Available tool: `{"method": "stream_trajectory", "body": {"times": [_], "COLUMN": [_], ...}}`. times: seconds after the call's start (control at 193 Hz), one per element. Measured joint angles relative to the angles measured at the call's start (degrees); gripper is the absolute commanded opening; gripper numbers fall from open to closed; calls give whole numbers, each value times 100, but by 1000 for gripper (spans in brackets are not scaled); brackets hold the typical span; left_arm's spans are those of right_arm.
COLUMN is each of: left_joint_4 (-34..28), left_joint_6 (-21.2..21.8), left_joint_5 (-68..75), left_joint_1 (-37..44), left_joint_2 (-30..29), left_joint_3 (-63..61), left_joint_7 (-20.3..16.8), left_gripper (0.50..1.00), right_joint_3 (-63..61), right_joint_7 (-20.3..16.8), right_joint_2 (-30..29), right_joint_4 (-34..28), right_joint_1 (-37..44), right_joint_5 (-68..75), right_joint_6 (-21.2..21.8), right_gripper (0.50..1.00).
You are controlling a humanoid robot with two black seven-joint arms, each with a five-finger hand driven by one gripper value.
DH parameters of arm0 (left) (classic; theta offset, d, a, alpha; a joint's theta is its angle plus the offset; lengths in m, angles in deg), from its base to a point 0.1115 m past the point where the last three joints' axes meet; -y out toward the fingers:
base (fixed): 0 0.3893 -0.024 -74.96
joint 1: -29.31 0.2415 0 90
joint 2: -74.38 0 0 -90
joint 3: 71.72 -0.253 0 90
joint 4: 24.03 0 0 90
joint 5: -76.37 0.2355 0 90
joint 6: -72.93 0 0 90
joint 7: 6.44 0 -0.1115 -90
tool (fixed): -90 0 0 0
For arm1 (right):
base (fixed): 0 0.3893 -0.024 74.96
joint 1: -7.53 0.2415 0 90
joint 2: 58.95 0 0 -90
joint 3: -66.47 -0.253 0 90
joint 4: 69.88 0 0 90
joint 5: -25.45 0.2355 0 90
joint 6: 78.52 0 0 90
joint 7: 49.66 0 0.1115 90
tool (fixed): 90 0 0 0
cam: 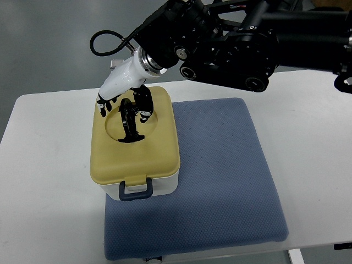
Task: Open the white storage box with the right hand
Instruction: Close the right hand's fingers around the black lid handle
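A white storage box (144, 187) with a beige lid (135, 157) sits on the left part of a blue mat (220, 176). The lid is down, and a dark latch (136, 190) hangs at its near side. The right arm comes in from the upper right. Its white-shelled right hand (127, 110) is over the far part of the lid. Its black fingers (130, 122) reach into the round recess in the lid and are open on either side of the dark lid handle (128, 129) there.
The mat lies on a white table (49, 165). The right arm's black links (231, 44) span the upper right above the table's far edge. A black cable (107, 44) loops behind the hand. Grey floor lies beyond the table.
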Motion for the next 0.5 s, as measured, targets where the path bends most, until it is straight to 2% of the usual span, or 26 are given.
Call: {"method": "stream_trajectory", "body": {"times": [0.114,0.275,0.498], "left_joint_4": [-3,-5,-5], "left_joint_6": [0,0,0], "left_joint_5": [0,0,0], "left_joint_1": [0,0,0], "left_joint_2": [0,0,0], "left_joint_3": [0,0,0], "left_joint_7": [-1,-1,-1], "left_gripper": [1000,1000,1000], "right_joint_3": [31,39,109], "right_joint_7": [64,88,96], "right_joint_2": [-1,-1,-1], "right_joint_4": [4,7,9], "right_joint_1": [0,-10,-61], "right_joint_5": [0,0,0], "right_joint_6": [-102,-134,-253], "right_gripper": [768,758,656]}}
